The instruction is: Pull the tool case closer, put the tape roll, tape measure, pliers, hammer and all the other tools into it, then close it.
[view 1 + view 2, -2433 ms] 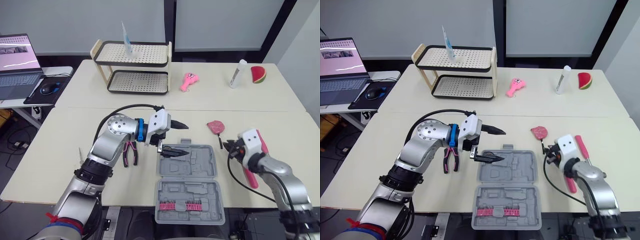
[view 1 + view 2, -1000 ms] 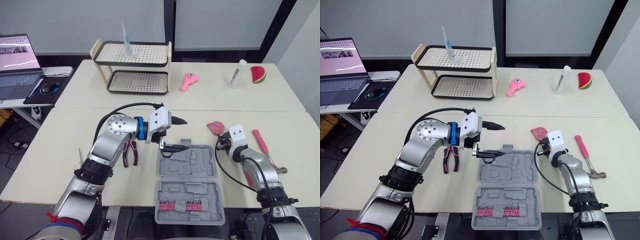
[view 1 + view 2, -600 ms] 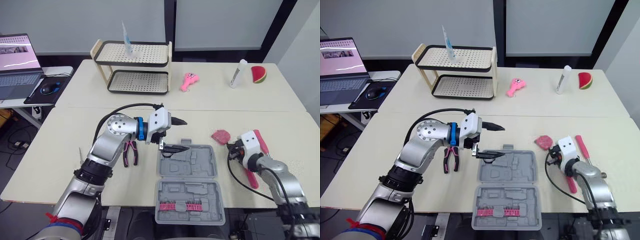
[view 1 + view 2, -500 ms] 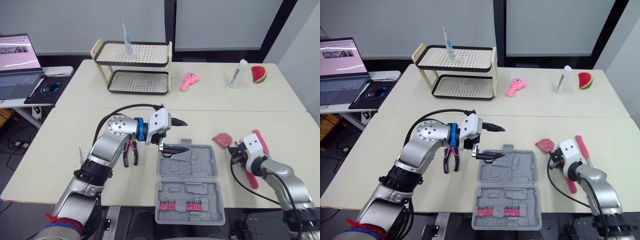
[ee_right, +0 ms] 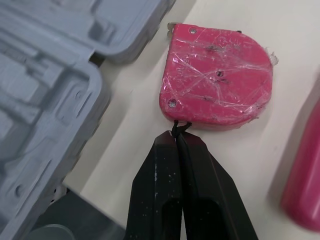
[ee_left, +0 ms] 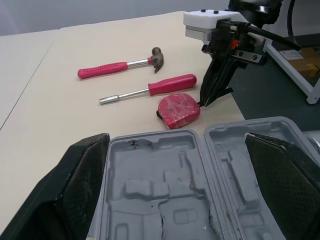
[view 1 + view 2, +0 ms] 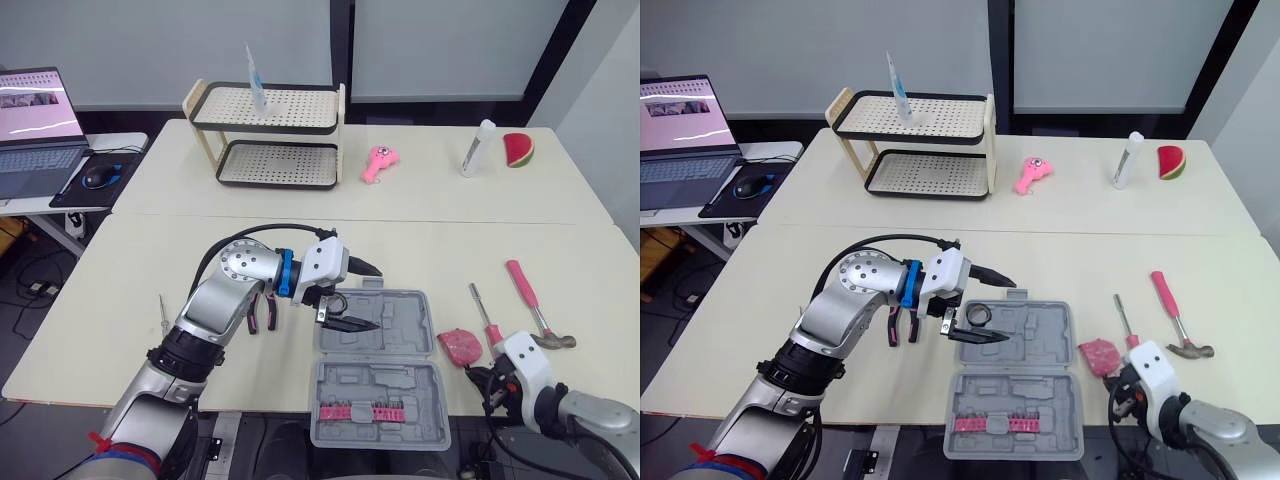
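1. Open tool case [image 7: 400, 325] lies flat at lower centre of the head view, close to the front edge of the counter [image 7: 120, 300]. A pink bit strip [image 7: 355, 412] sits in its near half.
2. The left hand [image 7: 360, 297] hovers over the case's upper-left corner. Its fingers are spread wide, released, grasping nothing.
3. The right hand [image 5: 176, 139] is at lower right of the head view. Its fingers are clenched together, tips pinching the small black loop on the tape measure [image 7: 460, 345].
4. The pink tape measure lies on the counter just beside the case's right edge, outside it.
5. A pink-handled driver [image 7: 483, 315] and the hammer [image 7: 530, 300] lie to the right of the tape measure. They are side by side and not touching, with the hammer's head toward lower right.
6. The pliers [image 7: 262, 312] lie on the counter left of the case, partly hidden behind the left arm.
7. A thin screwdriver [image 7: 161, 312] lies at far left, well apart from the case.
8. At the upper part of the view are a two-tier rack [image 7: 270, 128], a pink toy [image 7: 377, 162], a white tube [image 7: 475, 148] and a watermelon slice [image 7: 517, 150]. A laptop [image 7: 35, 130] is at upper left.
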You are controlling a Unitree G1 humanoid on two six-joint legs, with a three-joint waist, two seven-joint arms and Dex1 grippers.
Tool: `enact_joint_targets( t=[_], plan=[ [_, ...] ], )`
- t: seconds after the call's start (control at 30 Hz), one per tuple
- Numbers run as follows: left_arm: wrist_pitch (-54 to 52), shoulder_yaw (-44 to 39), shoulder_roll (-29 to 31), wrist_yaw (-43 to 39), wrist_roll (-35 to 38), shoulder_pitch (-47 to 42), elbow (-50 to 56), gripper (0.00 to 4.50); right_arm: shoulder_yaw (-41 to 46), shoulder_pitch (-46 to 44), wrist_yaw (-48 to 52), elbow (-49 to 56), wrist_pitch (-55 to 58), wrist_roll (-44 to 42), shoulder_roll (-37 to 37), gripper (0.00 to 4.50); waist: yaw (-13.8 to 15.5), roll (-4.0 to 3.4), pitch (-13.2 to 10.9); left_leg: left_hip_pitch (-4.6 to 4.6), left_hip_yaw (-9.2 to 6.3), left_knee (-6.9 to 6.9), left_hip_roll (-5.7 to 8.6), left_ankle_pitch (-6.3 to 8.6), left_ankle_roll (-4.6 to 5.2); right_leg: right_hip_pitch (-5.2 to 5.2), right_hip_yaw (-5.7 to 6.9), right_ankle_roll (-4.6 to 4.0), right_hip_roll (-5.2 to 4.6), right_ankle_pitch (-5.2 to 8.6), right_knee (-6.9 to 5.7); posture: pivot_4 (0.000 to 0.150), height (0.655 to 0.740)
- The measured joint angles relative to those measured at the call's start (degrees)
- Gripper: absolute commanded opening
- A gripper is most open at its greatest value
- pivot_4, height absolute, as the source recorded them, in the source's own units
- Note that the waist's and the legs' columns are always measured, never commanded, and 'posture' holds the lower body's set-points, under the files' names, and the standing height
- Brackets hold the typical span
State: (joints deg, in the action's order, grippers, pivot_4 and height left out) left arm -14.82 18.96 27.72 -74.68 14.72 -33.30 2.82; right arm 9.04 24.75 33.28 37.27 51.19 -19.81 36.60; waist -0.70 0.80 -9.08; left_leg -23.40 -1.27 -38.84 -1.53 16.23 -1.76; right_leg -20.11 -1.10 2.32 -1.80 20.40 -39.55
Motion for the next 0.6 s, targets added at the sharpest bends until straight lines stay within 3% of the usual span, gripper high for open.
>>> enact_joint_targets(
  t=[0.37,0.6],
  plan=[
    [-1.22,0.84,0.15,-0.45,0.38,0.69,0.77,4.50,-1.50,3.14,0.48,0.53,0.30,-0.48,1.28,0.00,0.29,0.00,0.00,0.00,0.00,0.00,0.01,0.04,0.07,0.02,-0.01,0.00,0.02,0.00,0.05,0.150,0.7400],
    [-2.12,0.91,0.22,0.06,0.66,2.66,3.42,4.50,1.23,3.08,6.85,0.74,0.75,-5.99,5.23,1.32,0.37,-0.02,0.01,0.01,0.00,-0.02,0.02,0.04,0.08,0.06,-0.03,0.00,0.02,0.00,0.09,0.150,0.7400]
  ],
)
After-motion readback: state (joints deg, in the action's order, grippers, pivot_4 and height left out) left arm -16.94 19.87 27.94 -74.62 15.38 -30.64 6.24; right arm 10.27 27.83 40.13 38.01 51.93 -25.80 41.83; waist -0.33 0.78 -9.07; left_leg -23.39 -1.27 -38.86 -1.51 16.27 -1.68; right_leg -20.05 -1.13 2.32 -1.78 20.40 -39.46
